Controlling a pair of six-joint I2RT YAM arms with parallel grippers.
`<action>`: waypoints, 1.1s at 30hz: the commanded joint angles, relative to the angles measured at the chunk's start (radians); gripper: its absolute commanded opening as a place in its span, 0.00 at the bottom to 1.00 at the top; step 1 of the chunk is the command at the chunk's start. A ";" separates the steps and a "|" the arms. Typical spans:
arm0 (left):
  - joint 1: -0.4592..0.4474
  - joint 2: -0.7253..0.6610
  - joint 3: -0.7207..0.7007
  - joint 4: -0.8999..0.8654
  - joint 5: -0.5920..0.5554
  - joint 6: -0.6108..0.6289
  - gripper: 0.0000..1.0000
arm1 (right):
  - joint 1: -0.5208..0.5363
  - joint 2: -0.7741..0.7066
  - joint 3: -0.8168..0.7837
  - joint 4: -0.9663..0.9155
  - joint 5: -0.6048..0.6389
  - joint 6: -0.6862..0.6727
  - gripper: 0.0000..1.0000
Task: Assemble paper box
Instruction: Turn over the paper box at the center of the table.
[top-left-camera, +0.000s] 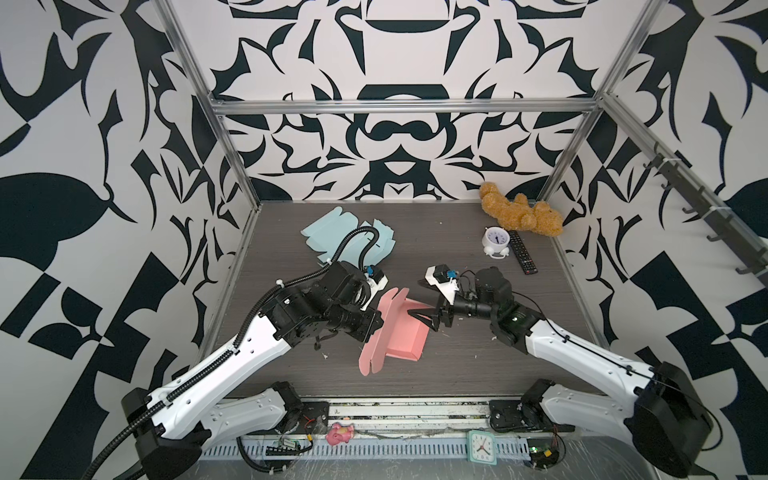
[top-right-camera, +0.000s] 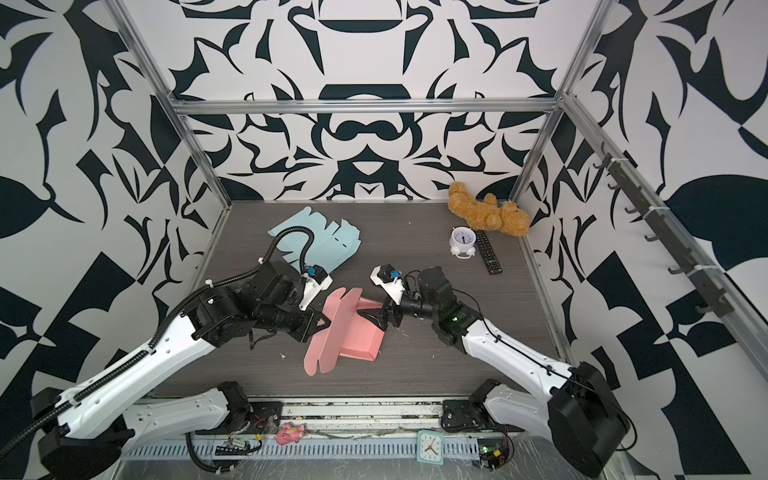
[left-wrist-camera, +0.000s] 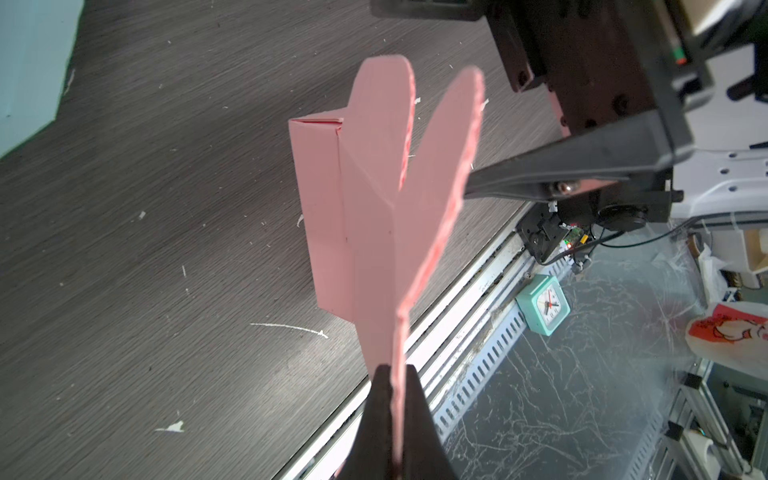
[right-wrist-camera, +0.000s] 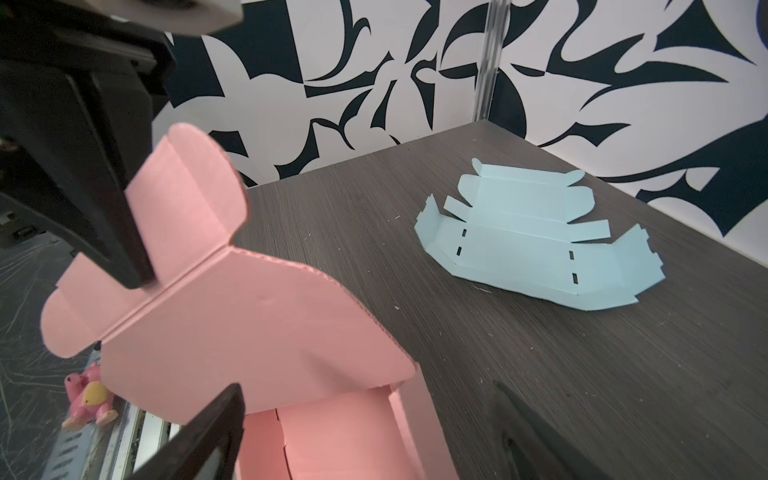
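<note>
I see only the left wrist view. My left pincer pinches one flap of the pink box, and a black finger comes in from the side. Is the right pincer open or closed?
Observer: Open. In the right wrist view the right pincer has its jaws wide apart, with part of the pink box between them, not clamped.
Operator: There is something light blue at the corner of my picture. What is it?
Observer: A light-blue box blank, not yet folded. It lies on the table, apart from the pink box.
Operator: Are there other things on the table?
Observer: Yes, in the far right corner, in both top views: a teddy bear, a white alarm clock and a remote control.
</note>
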 joint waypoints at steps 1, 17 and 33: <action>0.006 0.019 0.050 -0.106 0.028 0.079 0.07 | 0.007 0.024 0.086 -0.023 -0.053 -0.063 0.90; 0.006 0.065 0.114 -0.162 0.005 0.150 0.08 | 0.058 0.062 0.151 -0.148 -0.044 -0.142 0.75; 0.006 0.076 0.124 -0.176 -0.031 0.171 0.08 | 0.077 0.044 0.168 -0.211 -0.016 -0.166 0.38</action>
